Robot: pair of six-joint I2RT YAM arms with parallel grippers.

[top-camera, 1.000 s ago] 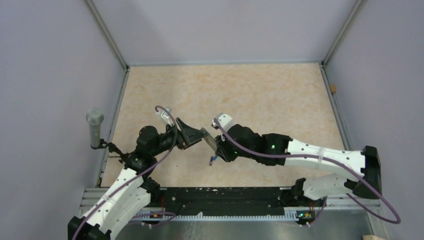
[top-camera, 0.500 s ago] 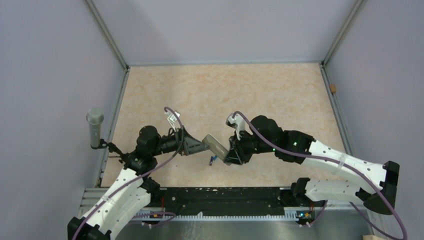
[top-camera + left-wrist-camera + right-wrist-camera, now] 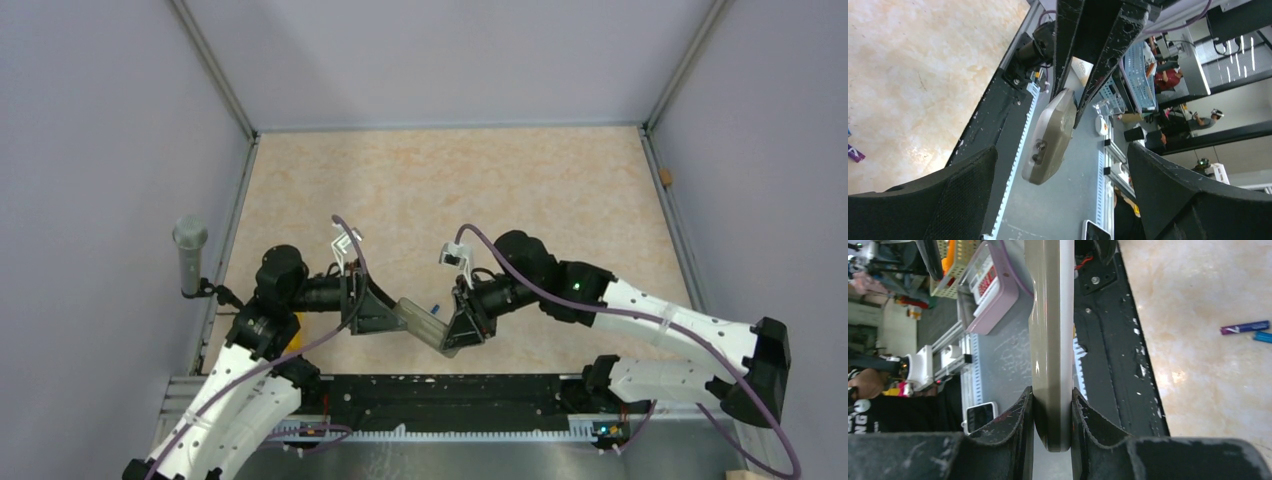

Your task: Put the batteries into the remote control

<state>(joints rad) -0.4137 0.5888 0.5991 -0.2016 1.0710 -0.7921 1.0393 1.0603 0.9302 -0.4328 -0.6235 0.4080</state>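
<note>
The remote control (image 3: 424, 320) is held in the air above the table's near edge, grey back showing. My right gripper (image 3: 456, 328) is shut on its one end; the right wrist view shows the remote (image 3: 1050, 335) edge-on, squeezed between both fingers (image 3: 1018, 415). My left gripper (image 3: 384, 312) faces it from the left with its jaws wide open. In the left wrist view the remote's free end (image 3: 1049, 135) hangs ahead of the open left gripper (image 3: 1060, 150), touching neither finger. Two batteries (image 3: 1244, 328) lie on the table, one showing as a blue speck (image 3: 437, 303) behind the remote.
The black rail (image 3: 440, 390) runs along the near edge under the grippers. A yellow block (image 3: 300, 325) peeks out beside the left arm. A grey cylinder on a stand (image 3: 190, 255) is at the left wall. Walls close the table on three sides.
Both grippers and the remote have moved toward the near edge. The right arm has stayed to the right of the remote and holds it slightly higher.
</note>
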